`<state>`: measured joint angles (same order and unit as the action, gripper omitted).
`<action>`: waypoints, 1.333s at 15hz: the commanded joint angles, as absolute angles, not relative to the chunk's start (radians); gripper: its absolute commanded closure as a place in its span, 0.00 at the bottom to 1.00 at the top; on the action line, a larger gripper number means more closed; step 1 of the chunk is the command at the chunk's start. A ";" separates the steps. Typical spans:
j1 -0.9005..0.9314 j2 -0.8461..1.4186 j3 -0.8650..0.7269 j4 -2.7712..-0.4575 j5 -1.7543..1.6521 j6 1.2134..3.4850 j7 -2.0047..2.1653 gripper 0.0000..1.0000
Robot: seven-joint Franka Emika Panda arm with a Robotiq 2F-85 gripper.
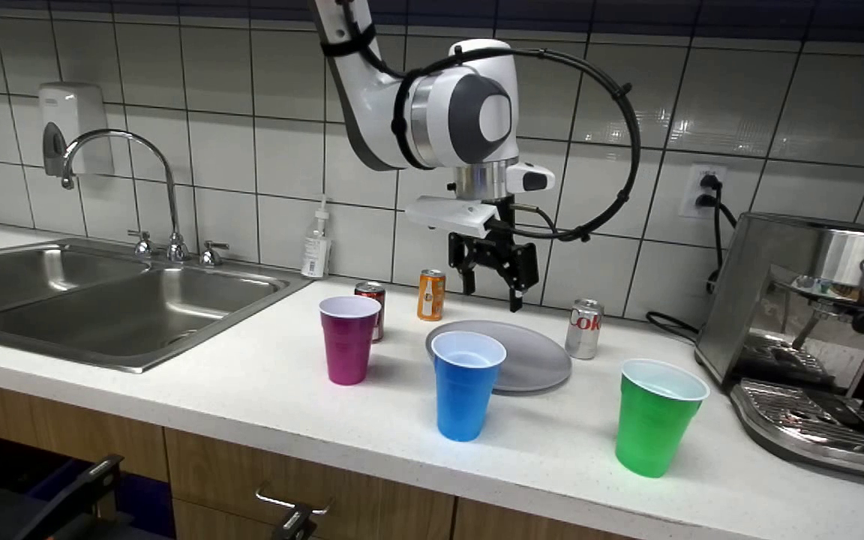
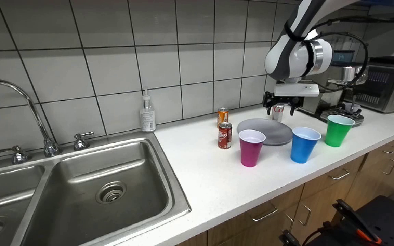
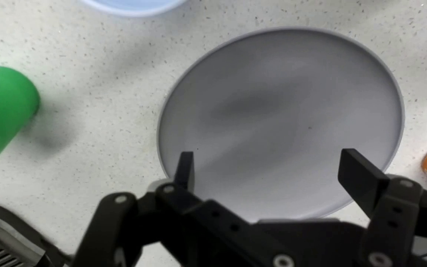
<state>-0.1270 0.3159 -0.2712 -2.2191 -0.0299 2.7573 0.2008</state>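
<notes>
Gripper (image 3: pixel 268 154), fingers (image 3: pixel 362 181) spread wide, above grey plate (image 3: pixel 280 111) toward counter's (image 1: pixel 274 352) back edge.
A white-lined blue cup (image 1: pixel 466 397) is set nearer the front edge; a red can (image 2: pixel 224 135) is labelled "Dr Pepper".

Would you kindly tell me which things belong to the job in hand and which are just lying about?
Likely job:
tool, open
plate, lower down

Likely lying about:
purple cup
blue cup
green cup
orange can
red can
silver can
soap bottle

In an exterior view, I hold my tool (image 2: pixel 280 113) spread wide above the desk (image 2: pixel 198 165), near a grey plate (image 2: pixel 270 129); a silver can (image 2: pixel 278 110) stands behind.
</notes>
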 commanded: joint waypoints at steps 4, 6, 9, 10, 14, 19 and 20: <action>-0.010 0.212 -0.369 -2.339 -0.164 2.784 0.489 0.00; 0.008 0.190 -0.388 -2.364 -0.206 2.781 0.555 0.00; 0.019 0.156 -0.399 -2.398 -0.260 2.773 0.634 0.00; 0.021 0.145 -0.402 -2.410 -0.284 2.770 0.659 0.00; 0.005 0.097 -0.393 -2.460 -0.372 2.766 0.753 0.00; -0.020 0.044 -0.377 -2.521 -0.502 2.764 0.888 0.00; -0.027 0.032 -0.373 -2.536 -0.529 2.765 0.917 0.00</action>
<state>0.0000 0.1048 -0.3890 -2.4738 -0.4451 2.7725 0.8284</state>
